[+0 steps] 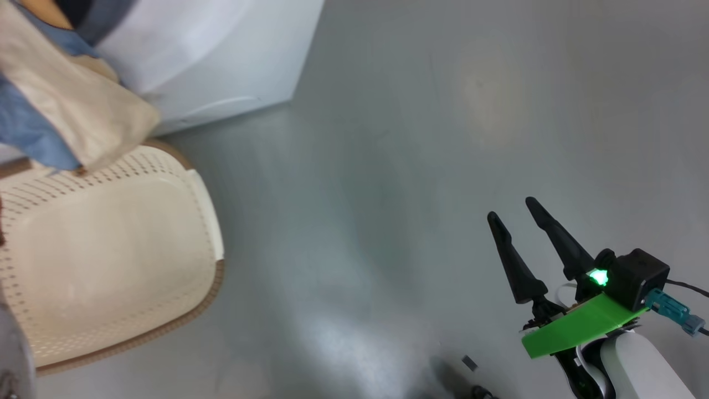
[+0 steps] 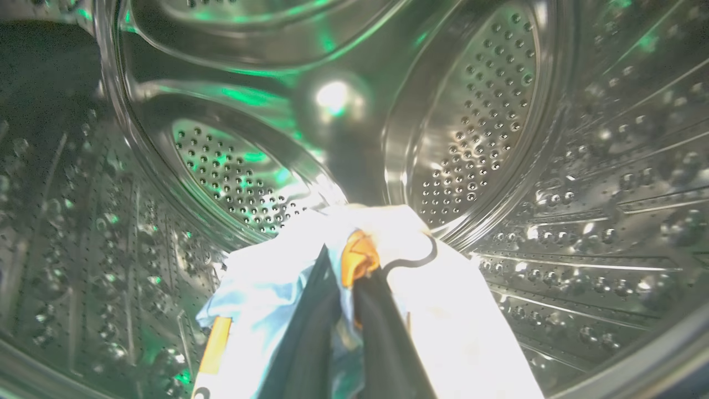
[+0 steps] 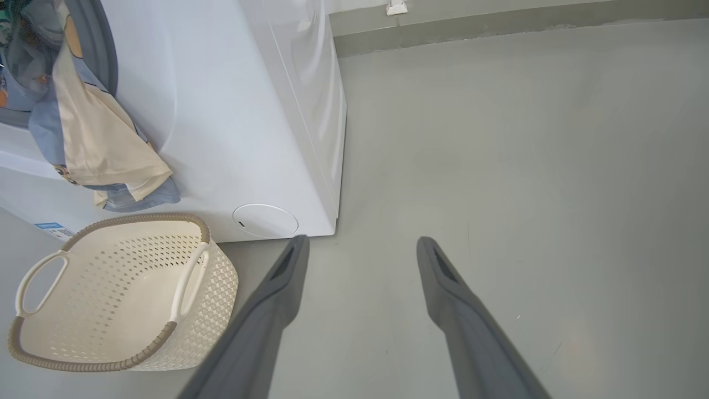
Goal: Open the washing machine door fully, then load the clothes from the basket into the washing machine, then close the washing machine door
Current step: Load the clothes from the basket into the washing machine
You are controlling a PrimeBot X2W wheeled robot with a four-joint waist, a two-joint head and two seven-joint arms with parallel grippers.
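My left gripper [image 2: 346, 266] is deep inside the steel drum [image 2: 482, 111] of the washing machine [image 3: 232, 111], shut on light blue and cream clothes [image 2: 443, 299] with orange print. More of the clothes [image 3: 99, 144] hang out of the opening, down the white front, over the basket [image 3: 138, 219]. The cream basket [image 1: 111, 249] stands on the floor with nothing in it. My right gripper [image 1: 512, 209] hovers over bare floor to the right, open and holding nothing; in the right wrist view its fingers [image 3: 277, 288] point toward the machine's lower corner. The washing machine door is out of view.
A round cover [image 3: 265, 220] sits low on the machine's front, and a blue label [image 3: 52, 228] is near its bottom left. Grey floor [image 3: 526, 166] stretches to the right as far as a wall base [image 3: 498, 25].
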